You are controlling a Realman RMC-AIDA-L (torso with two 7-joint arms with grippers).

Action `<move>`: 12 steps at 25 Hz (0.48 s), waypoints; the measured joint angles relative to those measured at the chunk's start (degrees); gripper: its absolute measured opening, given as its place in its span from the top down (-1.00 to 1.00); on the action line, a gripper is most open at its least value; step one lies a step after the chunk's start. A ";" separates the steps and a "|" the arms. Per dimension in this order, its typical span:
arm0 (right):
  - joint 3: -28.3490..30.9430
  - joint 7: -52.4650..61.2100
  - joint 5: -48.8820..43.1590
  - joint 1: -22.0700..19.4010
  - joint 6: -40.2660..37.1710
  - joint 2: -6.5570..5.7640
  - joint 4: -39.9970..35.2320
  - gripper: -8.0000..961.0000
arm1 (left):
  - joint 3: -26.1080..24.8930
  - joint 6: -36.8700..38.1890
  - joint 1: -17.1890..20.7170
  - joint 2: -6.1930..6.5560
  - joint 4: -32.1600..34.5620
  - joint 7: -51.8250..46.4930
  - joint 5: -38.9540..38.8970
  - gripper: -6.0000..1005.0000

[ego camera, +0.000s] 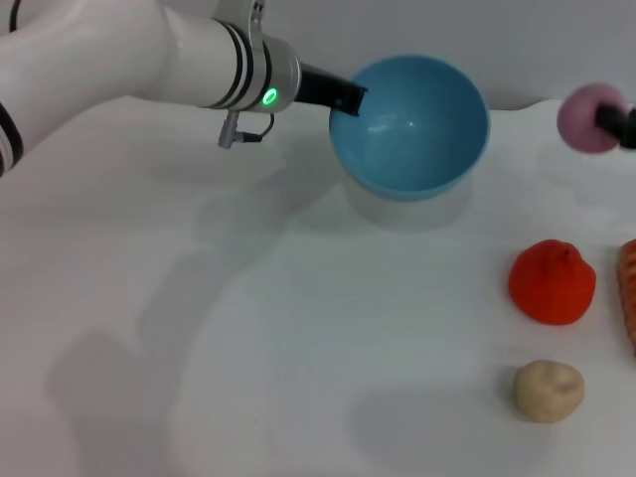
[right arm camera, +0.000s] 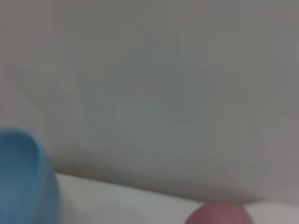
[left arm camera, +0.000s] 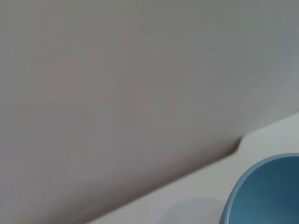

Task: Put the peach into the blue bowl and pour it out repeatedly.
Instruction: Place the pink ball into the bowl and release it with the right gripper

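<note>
The blue bowl (ego camera: 417, 129) hangs tilted just above the white table at the back, its opening facing me and its inside empty. My left gripper (ego camera: 346, 97) is shut on the bowl's left rim, with a black finger reaching inside. The pink peach (ego camera: 584, 117) floats at the far right edge, level with the bowl and well to its right. My right gripper (ego camera: 608, 117) is closing on the peach, only a black finger showing. A piece of the bowl (left arm camera: 266, 191) shows in the left wrist view. The right wrist view catches the bowl (right arm camera: 23, 182) and the peach's top (right arm camera: 219, 215).
On the table's (ego camera: 298, 328) right side lie a red-orange fruit (ego camera: 552, 282), a beige lumpy potato-like thing (ego camera: 548, 390) nearer me, and an orange object (ego camera: 628, 288) cut off by the right edge. A grey wall stands behind the table.
</note>
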 joint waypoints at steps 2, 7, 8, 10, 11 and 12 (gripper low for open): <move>0.05 1.93 0.01 -0.72 -4.95 0.02 -4.77 0.71 | 0.39 0.30 -0.17 0.00 -0.07 -0.01 0.01 0.99; -0.40 7.66 0.36 -0.29 -18.13 0.01 -13.73 0.80 | 3.60 2.19 -2.03 -0.07 -0.63 -3.03 0.46 0.99; -0.53 9.01 0.78 0.24 -20.80 -0.09 -14.46 0.81 | 3.77 2.71 -2.50 -0.08 -1.08 -3.49 0.65 0.99; -1.04 10.87 1.35 1.30 -25.02 -0.25 -14.72 0.84 | 3.70 3.31 -3.22 -0.11 -2.08 -3.81 0.97 0.99; -1.85 11.60 1.48 1.74 -26.36 -0.28 -14.59 0.86 | 3.69 3.33 -3.46 -0.12 -2.49 -3.99 1.03 0.99; -2.97 12.33 1.52 2.06 -27.15 -0.29 -14.45 0.87 | 3.66 3.29 -3.58 -0.12 -2.65 -4.10 1.03 0.99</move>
